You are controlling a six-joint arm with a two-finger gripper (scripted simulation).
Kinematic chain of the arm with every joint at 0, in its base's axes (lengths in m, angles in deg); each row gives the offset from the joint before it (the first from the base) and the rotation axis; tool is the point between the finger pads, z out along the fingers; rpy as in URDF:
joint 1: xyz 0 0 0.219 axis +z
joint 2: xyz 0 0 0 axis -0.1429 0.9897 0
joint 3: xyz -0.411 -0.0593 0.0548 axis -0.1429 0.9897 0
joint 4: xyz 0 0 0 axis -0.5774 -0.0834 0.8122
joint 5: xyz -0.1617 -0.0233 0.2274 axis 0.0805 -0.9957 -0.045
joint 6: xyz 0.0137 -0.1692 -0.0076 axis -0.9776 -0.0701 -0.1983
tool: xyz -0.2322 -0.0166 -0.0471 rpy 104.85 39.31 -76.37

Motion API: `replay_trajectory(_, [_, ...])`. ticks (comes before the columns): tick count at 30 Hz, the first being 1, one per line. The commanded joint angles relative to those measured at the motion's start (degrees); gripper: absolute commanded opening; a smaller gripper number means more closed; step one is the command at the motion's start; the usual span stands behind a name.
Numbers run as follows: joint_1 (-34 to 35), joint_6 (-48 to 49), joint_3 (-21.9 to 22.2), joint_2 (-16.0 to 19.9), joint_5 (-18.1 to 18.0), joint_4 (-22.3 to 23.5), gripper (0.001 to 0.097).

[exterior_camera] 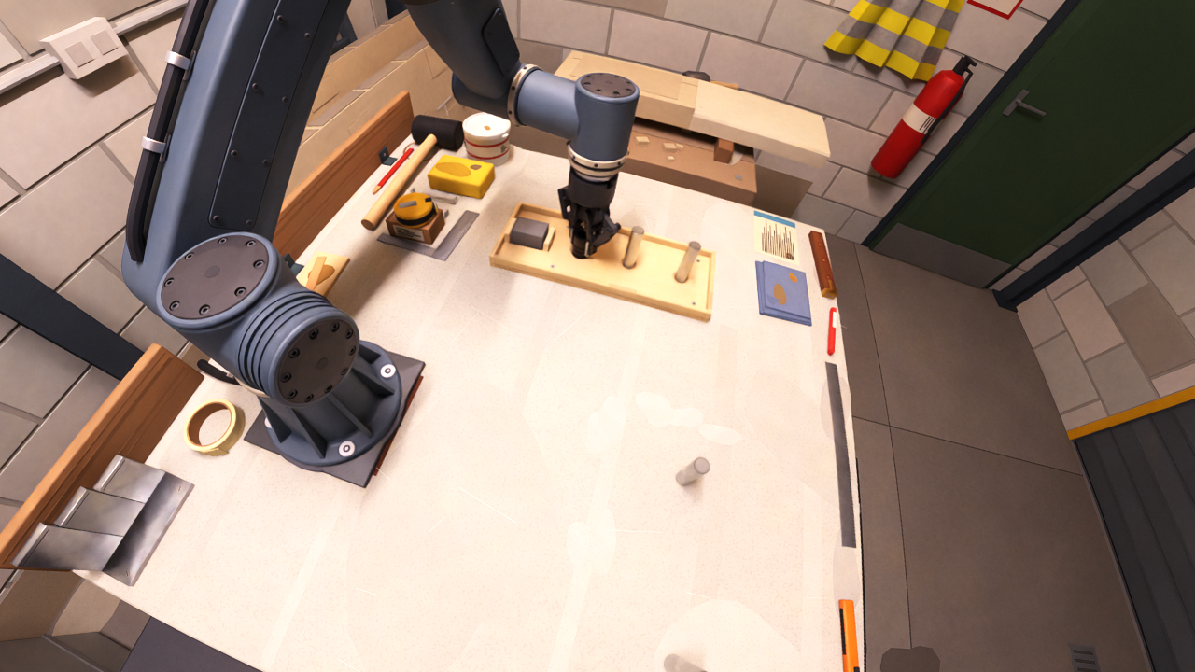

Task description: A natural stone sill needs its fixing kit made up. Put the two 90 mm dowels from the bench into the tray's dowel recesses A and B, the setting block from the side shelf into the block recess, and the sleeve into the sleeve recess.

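Observation:
Two grey dowels [633, 246] [688, 261] stand upright in the wooden tray [605, 260], side by side towards its right end. A dark grey setting block [529, 233] sits in the tray's left recess. My gripper [583, 247] is low over the tray between the block and the nearer dowel. It is closed on the sleeve, which the fingers mostly hide. A short grey cylinder [692, 471] stands alone on the open bench, far in front of the tray.
The nearer upright dowel is the nearest obstacle, just right of the gripper. A hammer [401, 180], yellow sponge [460, 175] and tape measure [414, 217] lie left of the tray. Blue cards [783, 292] lie to its right. The side shelf [694, 113] stands behind.

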Motion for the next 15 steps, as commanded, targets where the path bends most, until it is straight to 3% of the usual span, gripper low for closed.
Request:
replay_trajectory(1, [0.0, 0.0, -0.04, -0.07, 0.0, -0.02, 0.008])
replay_trajectory(6, [0.0, 0.0, -0.03, -0.02, 0.06, -0.02, 0.0085])
replay_trajectory(15, [0.0, 0.0, -0.03, -0.02, 0.06, -0.02, 0.0265])
